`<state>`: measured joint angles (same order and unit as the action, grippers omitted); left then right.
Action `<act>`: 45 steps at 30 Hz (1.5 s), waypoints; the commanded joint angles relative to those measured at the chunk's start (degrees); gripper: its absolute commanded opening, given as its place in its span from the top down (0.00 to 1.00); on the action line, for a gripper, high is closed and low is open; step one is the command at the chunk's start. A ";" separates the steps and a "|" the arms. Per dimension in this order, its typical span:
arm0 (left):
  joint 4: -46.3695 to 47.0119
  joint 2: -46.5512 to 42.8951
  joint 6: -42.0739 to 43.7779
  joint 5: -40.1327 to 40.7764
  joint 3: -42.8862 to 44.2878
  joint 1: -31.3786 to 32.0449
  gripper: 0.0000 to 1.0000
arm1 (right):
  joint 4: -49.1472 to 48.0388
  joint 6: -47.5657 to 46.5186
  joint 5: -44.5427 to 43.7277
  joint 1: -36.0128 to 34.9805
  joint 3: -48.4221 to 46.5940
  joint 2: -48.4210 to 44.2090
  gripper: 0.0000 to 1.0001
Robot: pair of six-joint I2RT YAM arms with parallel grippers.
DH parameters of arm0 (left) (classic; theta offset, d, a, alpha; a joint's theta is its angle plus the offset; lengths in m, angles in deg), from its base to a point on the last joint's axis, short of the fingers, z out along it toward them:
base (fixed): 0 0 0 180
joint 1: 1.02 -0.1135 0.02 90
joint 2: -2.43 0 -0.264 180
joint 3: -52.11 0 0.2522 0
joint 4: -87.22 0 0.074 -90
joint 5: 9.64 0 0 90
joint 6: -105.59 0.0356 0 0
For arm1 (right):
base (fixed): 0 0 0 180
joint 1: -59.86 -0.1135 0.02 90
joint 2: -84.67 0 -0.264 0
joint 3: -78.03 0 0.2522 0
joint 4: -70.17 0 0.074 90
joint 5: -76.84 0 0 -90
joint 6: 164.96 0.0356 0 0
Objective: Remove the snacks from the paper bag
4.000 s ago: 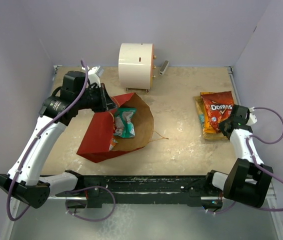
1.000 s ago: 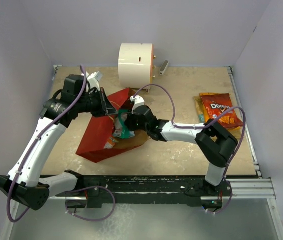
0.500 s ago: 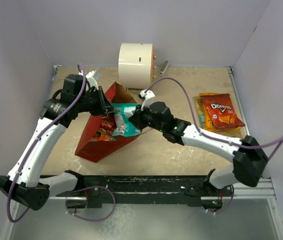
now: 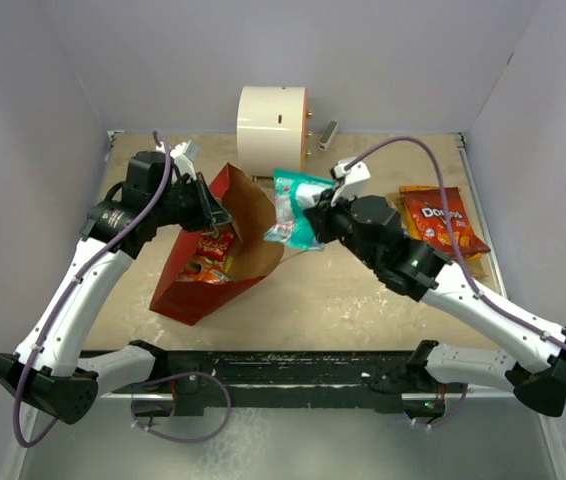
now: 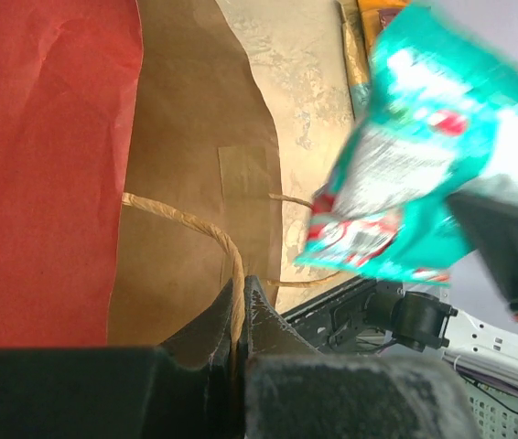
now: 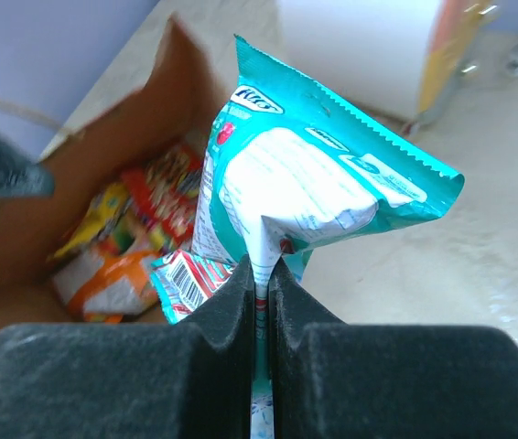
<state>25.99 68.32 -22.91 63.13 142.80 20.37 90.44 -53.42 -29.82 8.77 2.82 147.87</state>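
"What's closest to us?"

"The paper bag (image 4: 188, 290). It's red outside and brown inside, and it sits tilted on the table (image 4: 363, 300) with its open mouth raised toward the right. The left gripper (image 5: 239, 311) is clenched on the bag's twine handle (image 5: 181, 218), with the string pinched between both fingers, holding that edge up."

"Anything inside it?"

"Yes. There's a red-and-yellow packet (image 6: 163, 187) with an orange-and-white one (image 6: 113, 274) next to it, both lying against the brown lining."

"And the right arm?"

"Its gripper (image 6: 259, 279) is squeezed tight on a teal packet (image 6: 314, 183). The fingers nip a fold near the lower middle, and the packet is off the table, just beside the bag's mouth. I can't tell whether its bottom corner touches the rim."

"What's further over?"

"3 bags lie flat by the right edge of the table, well apart from the paper bag. A red chip bag (image 4: 441, 222) is on top of 2 yellow-orange bags, which show along the left side."

"And at the back?"

"A white cylinder (image 4: 271, 130) stands against the far wall, behind the paper bag and the teal packet."
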 commanded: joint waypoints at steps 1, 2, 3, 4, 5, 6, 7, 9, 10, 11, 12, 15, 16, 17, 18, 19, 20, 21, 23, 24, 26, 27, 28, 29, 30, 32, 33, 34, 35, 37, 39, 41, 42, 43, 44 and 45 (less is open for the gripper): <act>2.48 -1.54 -0.74 0.56 -0.20 -0.26 1.00 | 1.01 -2.27 -11.40 5.27 -7.44 -1.22 1.00; 2.42 -1.34 -0.57 0.54 -0.20 -0.23 1.00 | 1.73 -1.63 -11.69 7.63 -8.40 -0.66 1.00; 2.31 -1.11 -0.48 0.49 -0.23 -0.29 1.00 | 2.43 -0.81 -11.66 10.38 -9.25 -0.06 1.00; 2.29 -0.93 -0.34 0.39 -0.20 -0.26 1.00 | 2.96 0.27 -11.64 13.21 -9.71 0.50 1.00; 2.25 -0.79 -0.20 0.29 -0.21 -0.22 1.00 | 3.45 1.40 -11.70 16.25 -9.93 1.05 1.00; 2.25 -0.64 -0.05 0.15 -0.20 -0.21 1.00 | 3.96 2.60 -11.80 19.24 -9.95 1.64 1.00; 2.21 -0.53 0.18 0.07 -0.25 -0.28 1.00 | 4.37 4.01 -11.81 22.02 -9.88 2.16 1.00; 2.28 -0.29 0.46 -0.35 -0.22 -0.27 1.00 | 6.38 7.30 -11.67 27.43 -9.44 3.36 1.00; 2.33 -0.16 0.67 -0.61 -0.25 -0.29 1.00 | 7.31 9.79 -11.21 30.20 -9.17 3.84 1.00; 2.36 0.06 0.97 -0.92 -0.20 -0.28 1.00 | 7.94 11.35 -10.67 32.67 -8.60 4.20 1.00; 2.37 0.28 1.37 -1.22 -0.13 -0.28 1.00 | 8.33 13.20 -9.79 35.34 -7.88 4.45 1.00; 2.31 1.44 2.69 -1.96 0.29 -0.26 1.00 | 8.35 17.61 -7.68 42.45 -4.79 5.09 1.00; 2.29 1.90 3.11 -2.35 0.49 -0.26 1.00 | 8.22 19.08 -6.83 44.72 -3.75 5.29 1.00; 2.29 2.62 3.55 -3.20 0.70 -0.24 1.00 | 7.84 20.54 -5.65 46.98 -2.18 5.41 1.00; 2.29 3.24 3.79 -3.96 0.81 -0.25 1.00 | 7.14 21.82 -4.42 49.22 -1.01 5.56 1.00; 2.29 3.80 4.06 -4.72 0.90 -0.27 1.00 | 6.32 22.74 -3.02 51.01 0.16 5.74 1.00; 2.29 4.31 4.31 -5.45 0.94 -0.25 1.00 | 5.57 23.50 -2.08 53.02 1.10 6.02 1.00; 2.31 4.77 4.59 -6.10 0.94 -0.27 1.00 | 4.96 24.11 -1.23 54.33 1.85 6.49 1.00; 2.33 5.49 5.54 -7.07 1.07 -0.24 1.00 | 4.84 25.63 0.05 57.21 2.90 7.81 1.00; 2.14 5.85 5.87 -7.26 1.28 -0.25 1.00 | 3.36 26.51 0.69 58.56 3.23 8.23 1.00; 0.80 6.56 7.53 -6.85 2.76 -0.25 1.00 | 1.56 28.19 2.43 61.28 5.51 9.08 1.00; 0.40 6.87 8.23 -6.51 3.22 -0.29 1.00 | 0.54 28.42 3.00 62.11 6.19 9.61 1.00; -0.14 7.21 8.86 -6.31 3.91 -0.23 1.00 | -0.22 28.83 3.44 62.89 6.59 10.13 1.00; -0.47 7.46 9.29 -6.24 4.36 -0.23 1.00 | -0.97 29.16 3.74 63.48 6.98 10.71 1.00; -0.60 7.61 9.61 -6.23 4.55 -0.29 1.00 | -1.93 29.42 4.15 63.92 7.49 11.20 1.00; -0.58 7.58 9.76 -6.43 4.28 -0.23 1.00 | -4.78 29.97 5.25 64.77 8.99 11.93 1.00; -0.49 7.52 9.69 -6.53 4.03 -0.25 1.00 | -5.98 30.43 5.44 65.01 9.68 12.25 1.00; -0.26 7.53 9.55 -6.73 3.80 -0.28 1.00 | -6.93 31.01 5.50 65.24 10.32 12.63 1.00; -0.03 7.45 9.44 -6.88 3.64 -0.25 1.00 | -7.73 31.41 5.44 65.30 10.78 13.04 1.00; 0.26 7.39 9.25 -7.03 3.49 -0.29 1.00 | -9.11 32.30 5.73 65.43 11.66 14.01 1.00; 0.36 7.28 9.07 -7.02 3.54 -0.24 1.00 | -9.48 33.51 6.48 65.42 12.25 15.11 1.00; 0.46 7.11 8.85 -6.89 3.58 -0.21 1.00 | -9.27 34.92 7.61 65.47 13.08 15.91 1.00; 0.47 6.98 8.76 -6.73 3.44 -0.24 1.00 | -9.28 36.08 7.83 65.46 13.96 16.13 1.00; 0.49 6.81 8.65 -6.68 3.44 -0.26 1.00 | -9.46 37.25 7.83 65.43 15.05 16.04 1.00; 0.51 6.66 8.50 -6.57 3.41 -0.27 1.00 | -9.94 38.19 7.85 65.43 16.25 15.89 0.97; 0.56 6.57 8.36 -6.58 3.37 -0.27 1.00 | -10.48 38.97 7.94 65.46 17.60 15.70 0.94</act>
<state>24.57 76.25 -14.78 57.57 144.57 20.37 81.93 -19.35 -23.40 74.14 16.48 163.84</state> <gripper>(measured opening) 0.003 0.044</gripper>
